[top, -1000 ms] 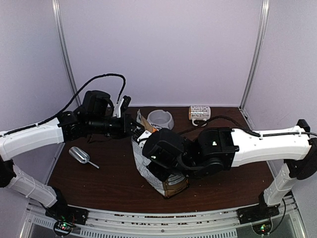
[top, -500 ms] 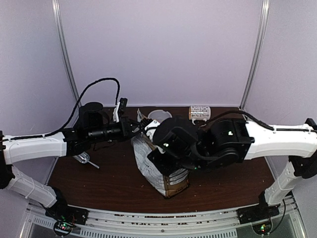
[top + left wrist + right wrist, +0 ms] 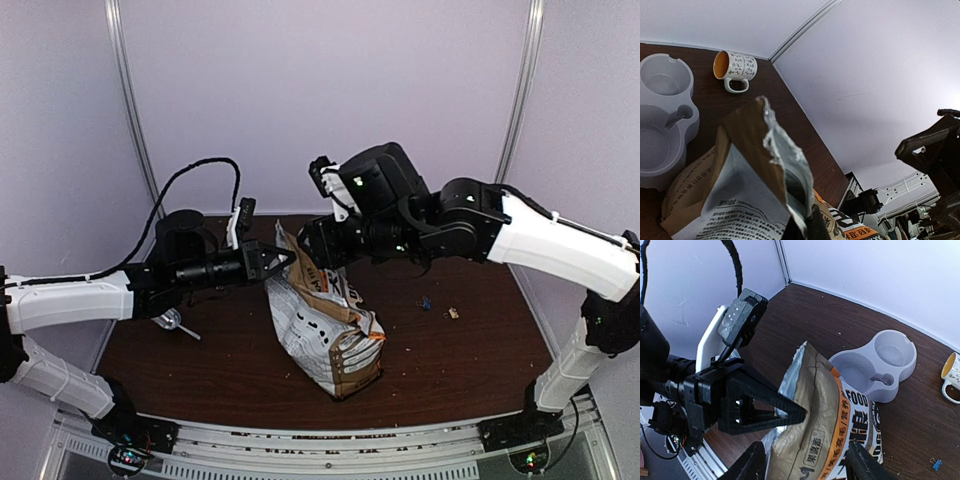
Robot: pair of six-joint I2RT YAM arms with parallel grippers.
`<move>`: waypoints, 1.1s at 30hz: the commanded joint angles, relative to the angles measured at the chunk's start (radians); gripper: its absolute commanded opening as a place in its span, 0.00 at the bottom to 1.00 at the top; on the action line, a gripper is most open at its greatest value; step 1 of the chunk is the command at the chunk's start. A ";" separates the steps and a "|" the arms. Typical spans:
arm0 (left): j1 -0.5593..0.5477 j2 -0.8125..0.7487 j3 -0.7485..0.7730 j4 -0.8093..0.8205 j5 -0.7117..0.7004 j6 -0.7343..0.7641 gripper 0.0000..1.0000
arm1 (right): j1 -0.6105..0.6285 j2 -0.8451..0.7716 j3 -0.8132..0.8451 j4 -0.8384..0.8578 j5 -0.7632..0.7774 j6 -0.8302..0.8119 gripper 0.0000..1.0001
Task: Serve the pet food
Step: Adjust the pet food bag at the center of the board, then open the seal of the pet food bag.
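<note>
The left pincer is clamped tight on the torn top edge of the paper bag, pinching the flap where the silver lining shows and holding it up. The right pincer hangs just above the bag's mouth with its two fingers spread apart and nothing between them, clear of the paper. The bag stands on the dark tabletop between the two arms, crumpled and leaning, its printed front facing the right arm. From where I stand the pet food cannot be seen; only the silver lining and a dark gap show at the bag's mouth. Behind the bag, toward the back wall, sits a grey double bowl, and beside that a patterned mug with a yellow inside. A clear scoop lies on the tabletop partly under the left arm, and a small blue clip lies to the right of the bag.
</note>
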 commanded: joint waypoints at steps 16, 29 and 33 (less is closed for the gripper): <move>0.003 -0.048 0.036 0.062 0.034 0.128 0.00 | -0.047 0.345 0.399 -0.140 0.087 -0.078 0.36; 0.003 -0.053 0.047 0.006 0.022 0.165 0.00 | -0.050 0.448 0.477 -0.261 0.135 -0.070 0.29; 0.003 -0.080 0.060 -0.080 -0.042 0.188 0.12 | -0.050 0.421 0.429 -0.270 0.177 -0.057 0.24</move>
